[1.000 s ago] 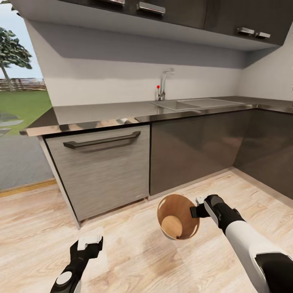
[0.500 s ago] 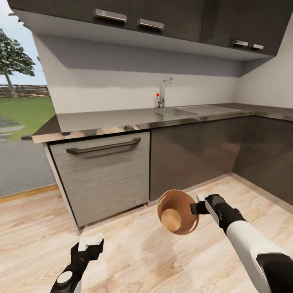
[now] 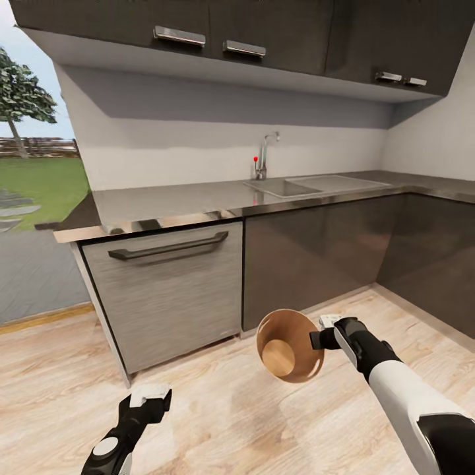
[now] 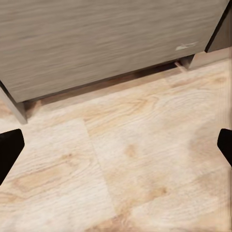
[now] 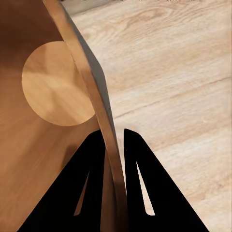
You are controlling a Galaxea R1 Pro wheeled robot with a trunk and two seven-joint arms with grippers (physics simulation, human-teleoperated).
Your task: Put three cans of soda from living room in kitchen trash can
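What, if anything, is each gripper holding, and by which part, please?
The right gripper pinches the trash can by its rim wall. The left gripper is open, holding nothing.

I face a corner of a kitchen. A shiny steel countertop (image 3: pixel 198 201) runs along the white back wall (image 3: pixel 198 142) and turns at the right. Set into it is a sink (image 3: pixel 290 187) with a tall tap (image 3: pixel 264 153) that carries a small red knob. Below are grey cabinet fronts: a paler wood-grain one (image 3: pixel 165 290) with a dark bar handle (image 3: pixel 168 245), and darker glossy ones (image 3: pixel 310 254) beside it. Dark upper cabinets (image 3: pixel 218 20) with short metal handles hang above, casting a shadow on the wall. The floor (image 3: pixel 59 382) is pale wood planks. At the left an opening shows grass, a tree (image 3: pixel 23 99) and bright sky.
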